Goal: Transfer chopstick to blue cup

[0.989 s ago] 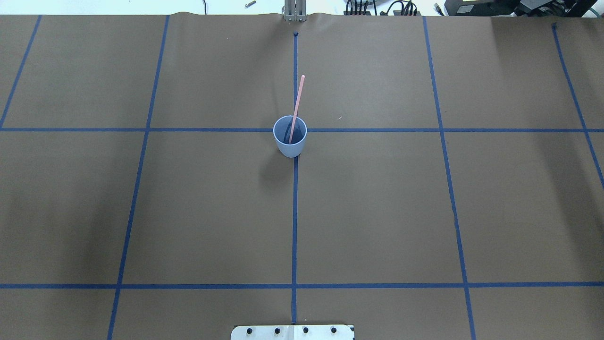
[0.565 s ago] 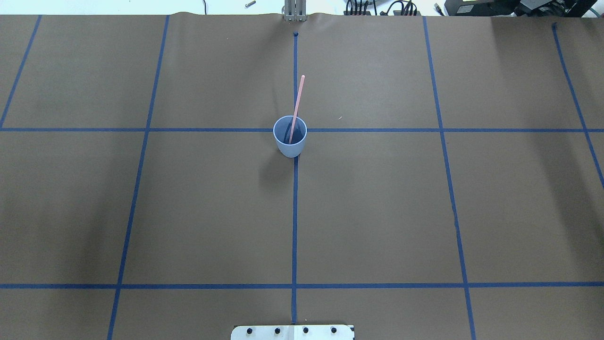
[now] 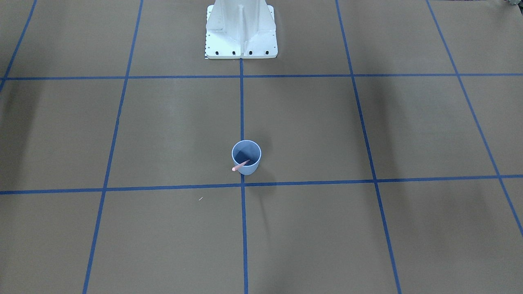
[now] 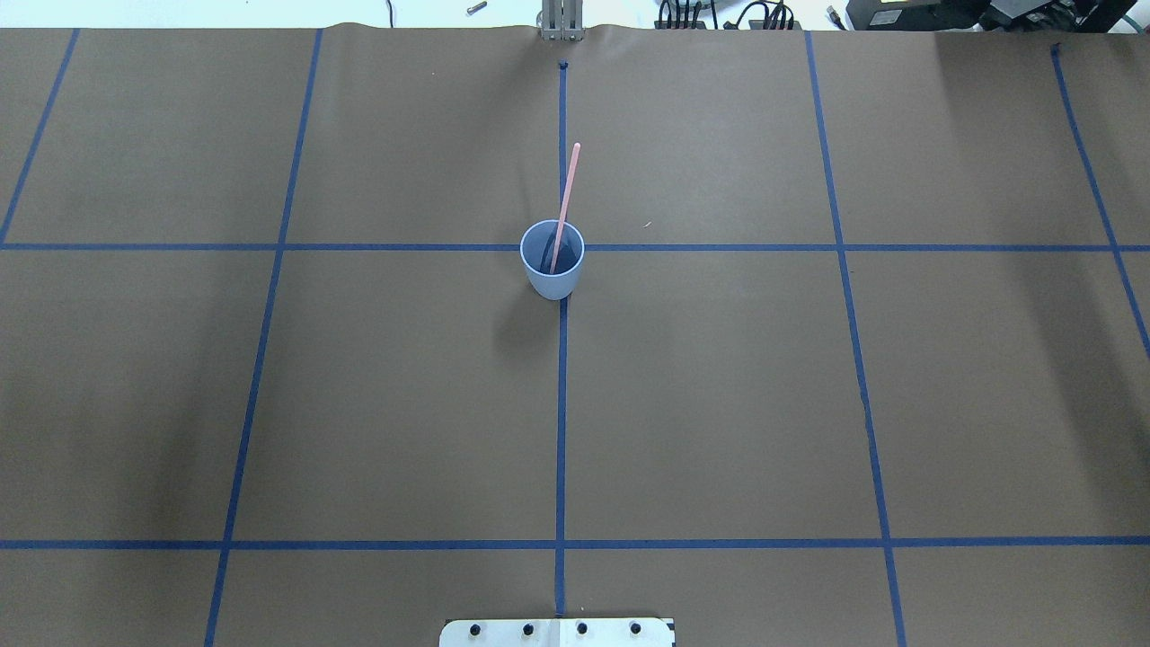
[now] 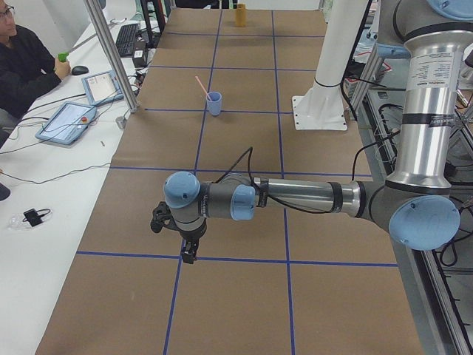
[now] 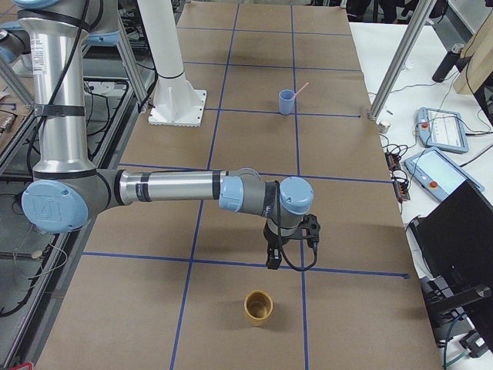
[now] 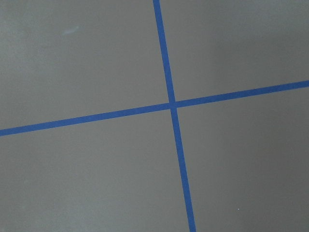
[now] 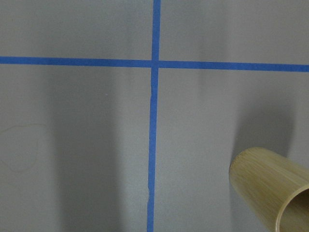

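The table [image 4: 719, 404] was covered in brown paper, marked into large squares by blue tape [image 4: 561, 431]. It was lit evenly from above, with soft shadows lying across it. Along one long side of the table stood a white bench [image 5: 44, 192] carrying two tablets [image 5: 68, 122], a keyboard [image 5: 127, 38] and a mouse [image 5: 80, 70]. A person in black [image 5: 22, 59] sat at it. An aluminium post [image 5: 111, 52] rose at that edge of the table. Black cables [image 4: 719, 16] were bunched just past the same edge.
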`<state>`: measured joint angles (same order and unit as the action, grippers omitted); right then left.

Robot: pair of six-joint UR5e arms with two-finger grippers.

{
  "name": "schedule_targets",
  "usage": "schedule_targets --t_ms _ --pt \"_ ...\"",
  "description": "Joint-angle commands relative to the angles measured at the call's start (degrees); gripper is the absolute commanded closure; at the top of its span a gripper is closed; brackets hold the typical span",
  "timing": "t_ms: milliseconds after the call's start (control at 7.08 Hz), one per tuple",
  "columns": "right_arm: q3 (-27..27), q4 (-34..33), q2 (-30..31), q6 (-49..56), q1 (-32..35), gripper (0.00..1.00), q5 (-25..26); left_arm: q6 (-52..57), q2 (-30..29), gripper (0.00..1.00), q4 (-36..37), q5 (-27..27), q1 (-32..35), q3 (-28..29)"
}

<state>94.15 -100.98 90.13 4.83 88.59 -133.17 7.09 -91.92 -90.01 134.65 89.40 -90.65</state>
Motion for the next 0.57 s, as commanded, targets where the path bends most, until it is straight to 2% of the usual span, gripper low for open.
schedule_targets --t_ms 0,424 --pt "0.07 0.0 0.05 0.0 0.0 0.0 -0.07 0.03 0.07 0.02 0.01 0.0 -0.02 0.13" --pt "0.51 -0.09 0.05 0.0 0.0 0.0 -1.2 0.12 0.07 0.02 -0.08 0.0 -0.02 0.39"
